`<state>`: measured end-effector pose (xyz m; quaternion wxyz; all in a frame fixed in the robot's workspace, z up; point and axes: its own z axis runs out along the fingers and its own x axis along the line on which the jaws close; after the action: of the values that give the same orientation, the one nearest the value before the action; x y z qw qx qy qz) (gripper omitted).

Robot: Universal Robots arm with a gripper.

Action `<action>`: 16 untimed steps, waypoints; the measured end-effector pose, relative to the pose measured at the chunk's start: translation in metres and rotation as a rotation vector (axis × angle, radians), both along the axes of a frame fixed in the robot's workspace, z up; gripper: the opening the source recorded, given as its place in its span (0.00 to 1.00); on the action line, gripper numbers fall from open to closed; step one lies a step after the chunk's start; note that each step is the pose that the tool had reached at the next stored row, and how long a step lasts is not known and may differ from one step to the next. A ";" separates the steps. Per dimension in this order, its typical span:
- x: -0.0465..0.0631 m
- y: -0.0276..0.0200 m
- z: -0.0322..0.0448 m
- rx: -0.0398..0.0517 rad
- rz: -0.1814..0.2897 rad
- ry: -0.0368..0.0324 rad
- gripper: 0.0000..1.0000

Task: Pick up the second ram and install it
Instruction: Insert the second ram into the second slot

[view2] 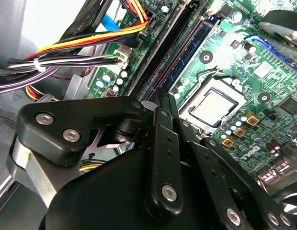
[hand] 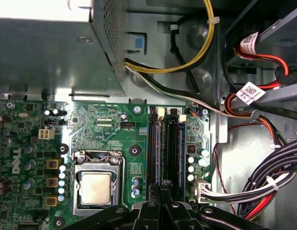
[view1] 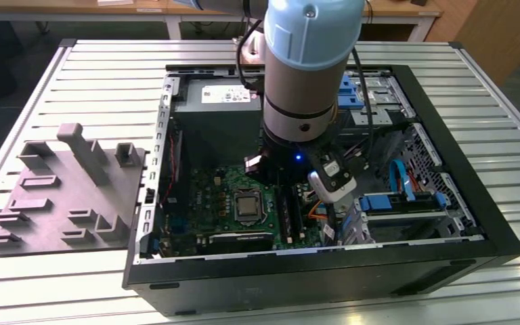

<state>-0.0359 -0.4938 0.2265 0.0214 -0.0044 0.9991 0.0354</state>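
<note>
Second ram (hand: 157, 143) stands inside the open case (view1: 332, 271) on the counter (view1: 106, 61). It looks seated edgewise in a motherboard (hand: 105, 120) slot, at three o'clock of the processor socket (view1: 244, 203) in the exterior view. The hand (hand: 160, 191), clenched on nothing, sits above it, seemingly pressing it home.

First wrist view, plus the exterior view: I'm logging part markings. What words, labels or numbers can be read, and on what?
No text reads clearly enough to quote.
White sticker on the grey metal power supply box: print too small.
Two white paper tags on the cable bundle: code patterns, too small.
Green motherboard: white logo and tiny white markings, too small or blurred.
</note>
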 end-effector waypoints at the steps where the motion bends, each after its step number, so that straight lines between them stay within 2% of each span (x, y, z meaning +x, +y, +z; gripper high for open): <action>1: 0.000 0.0000 0.0000 0.0001 0.000 0.0000 0.11; 16: 0.001 0.0000 -0.0007 0.0002 -0.019 0.0000 0.11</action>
<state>-0.0352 -0.4938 0.2258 0.0217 0.0053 0.9991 0.0353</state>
